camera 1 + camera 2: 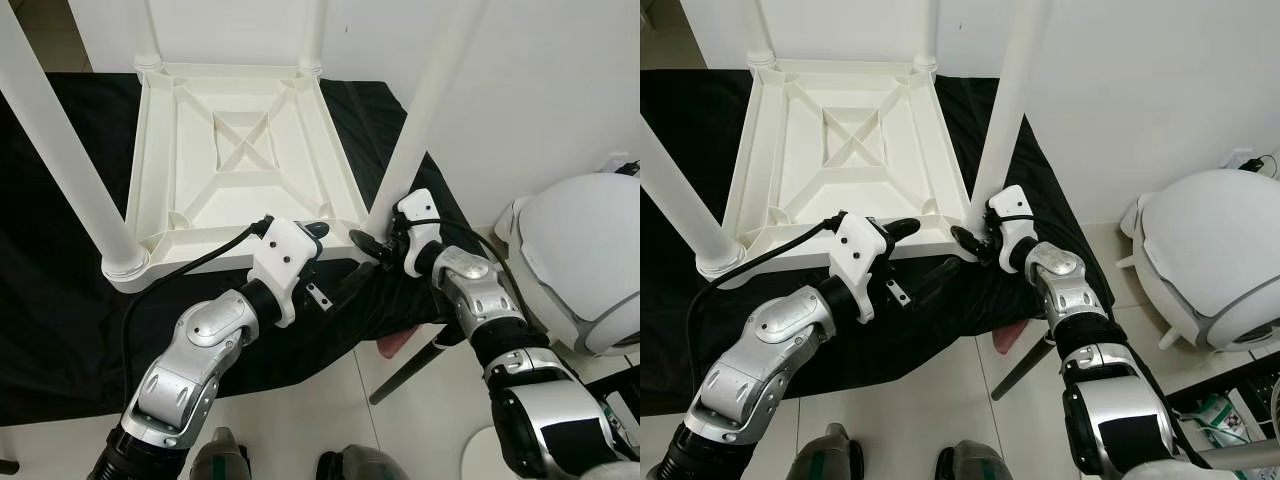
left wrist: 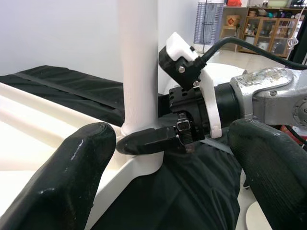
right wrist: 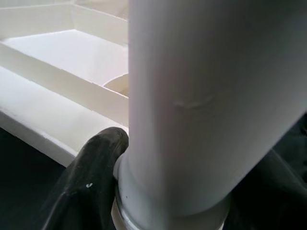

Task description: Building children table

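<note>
A white children's table [image 1: 150, 150] lies upside down on a black cloth [image 1: 60, 330], with legs standing up at its corners. My right gripper [image 1: 380, 236] is shut on the base of the near right leg [image 1: 420, 120], just above its socket. In the right wrist view that leg [image 3: 201, 105] sits between the black fingers [image 3: 91, 177]. My left gripper [image 1: 928, 252] hovers open by the table's front edge, pointing at the same leg. Through its spread fingers [image 2: 72, 182] I see the leg [image 2: 139, 62] and a right-hand finger [image 2: 148, 141] pressed on it.
The near left leg [image 1: 60, 150] rises close to my left arm, and two more legs [image 1: 312, 30] stand at the far corners. A white domed appliance [image 1: 580, 260] sits on the floor at the right. A dark rod [image 1: 410, 370] and a pink item [image 1: 395, 345] lie by the cloth's edge.
</note>
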`<state>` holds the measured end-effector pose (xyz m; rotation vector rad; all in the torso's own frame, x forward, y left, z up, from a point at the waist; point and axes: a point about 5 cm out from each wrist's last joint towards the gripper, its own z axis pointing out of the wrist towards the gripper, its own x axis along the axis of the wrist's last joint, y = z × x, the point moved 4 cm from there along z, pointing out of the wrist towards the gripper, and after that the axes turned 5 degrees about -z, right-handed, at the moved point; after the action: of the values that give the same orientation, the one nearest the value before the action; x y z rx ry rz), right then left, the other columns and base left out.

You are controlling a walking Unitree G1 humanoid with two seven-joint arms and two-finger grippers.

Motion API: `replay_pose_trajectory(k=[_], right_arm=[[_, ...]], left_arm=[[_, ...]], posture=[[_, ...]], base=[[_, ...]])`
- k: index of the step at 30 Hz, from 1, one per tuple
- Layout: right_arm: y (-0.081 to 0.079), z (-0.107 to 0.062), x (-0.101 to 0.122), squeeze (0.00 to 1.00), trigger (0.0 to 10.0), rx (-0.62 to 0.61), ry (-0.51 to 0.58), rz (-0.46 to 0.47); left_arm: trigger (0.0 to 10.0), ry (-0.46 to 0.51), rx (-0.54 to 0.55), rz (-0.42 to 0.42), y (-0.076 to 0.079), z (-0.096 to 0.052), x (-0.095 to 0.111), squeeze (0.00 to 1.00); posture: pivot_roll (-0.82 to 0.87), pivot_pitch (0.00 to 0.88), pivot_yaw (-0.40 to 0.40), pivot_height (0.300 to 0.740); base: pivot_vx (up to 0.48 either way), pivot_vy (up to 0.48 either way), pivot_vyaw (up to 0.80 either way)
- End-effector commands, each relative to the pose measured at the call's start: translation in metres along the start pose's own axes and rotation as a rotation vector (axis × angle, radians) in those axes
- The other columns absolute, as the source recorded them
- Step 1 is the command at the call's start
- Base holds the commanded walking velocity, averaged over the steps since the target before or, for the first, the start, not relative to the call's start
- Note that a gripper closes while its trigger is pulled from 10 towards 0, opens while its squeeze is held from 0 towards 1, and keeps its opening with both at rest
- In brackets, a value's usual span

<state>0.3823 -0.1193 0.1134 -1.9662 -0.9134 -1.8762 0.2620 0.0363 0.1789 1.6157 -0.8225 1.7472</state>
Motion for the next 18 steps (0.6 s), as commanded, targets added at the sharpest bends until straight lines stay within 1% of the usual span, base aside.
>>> replay_pose_trajectory(k=[1,3,5,7,10,11,12,13,16,18], right_arm=[[0.002,0.000,0.004,0.00,0.0,-0.065,0.028,0.042],[0.002,0.000,0.004,0.00,0.0,-0.065,0.028,0.042],[-0.001,0.002,0.012,0.00,0.0,-0.158,0.073,0.110],[-0.002,0.002,0.013,0.00,0.0,-0.180,0.083,0.128],[-0.011,0.003,0.020,0.00,0.0,-0.396,0.082,0.211],[-0.011,0.003,0.020,0.00,0.0,-0.396,0.082,0.211],[-0.014,0.002,0.022,0.00,0.0,-0.446,0.079,0.229],[-0.014,0.002,0.022,0.00,0.0,-0.446,0.079,0.229],[-0.020,0.001,0.025,0.00,0.0,-0.564,0.069,0.278],[-0.021,0.000,0.024,0.00,0.0,-0.581,0.065,0.291]], left_arm=[[10.0,0.002,0.002,-0.004,0.002,0.000,0.002,0.00],[10.0,0.002,0.002,-0.004,0.002,0.000,0.002,0.00],[10.0,0.001,-0.002,-0.007,0.003,0.000,0.001,0.00],[10.0,0.001,-0.003,-0.008,0.004,0.001,0.001,0.00],[10.0,0.001,-0.012,-0.017,0.006,0.002,0.000,0.00],[10.0,0.001,-0.012,-0.017,0.006,0.002,0.000,0.00],[10.0,0.000,-0.015,-0.019,0.008,0.002,0.000,0.00],[10.0,0.000,-0.015,-0.019,0.008,0.002,0.000,0.00],[10.0,0.001,-0.020,-0.021,0.009,0.003,-0.001,0.00],[10.0,0.001,-0.021,-0.021,0.009,0.003,-0.001,0.00]], posture=[[0.03,0.022,-0.074,0.740],[0.03,0.022,-0.074,0.740],[0.03,0.024,-0.077,0.740],[0.03,0.024,-0.077,0.740],[0.02,0.023,-0.082,0.740],[0.02,0.023,-0.082,0.740],[0.02,0.021,-0.082,0.740],[0.02,0.021,-0.082,0.740],[0.02,0.019,-0.083,0.740],[0.02,0.019,-0.083,0.740]], base=[[0.000,0.000,0.00],[0.000,0.000,0.00],[0.000,0.000,0.00],[0.000,0.000,0.00],[0.000,0.000,0.00],[0.000,0.000,0.00],[0.000,0.000,0.00],[0.000,0.000,0.00],[0.000,0.000,0.00],[0.000,0.000,0.00]])
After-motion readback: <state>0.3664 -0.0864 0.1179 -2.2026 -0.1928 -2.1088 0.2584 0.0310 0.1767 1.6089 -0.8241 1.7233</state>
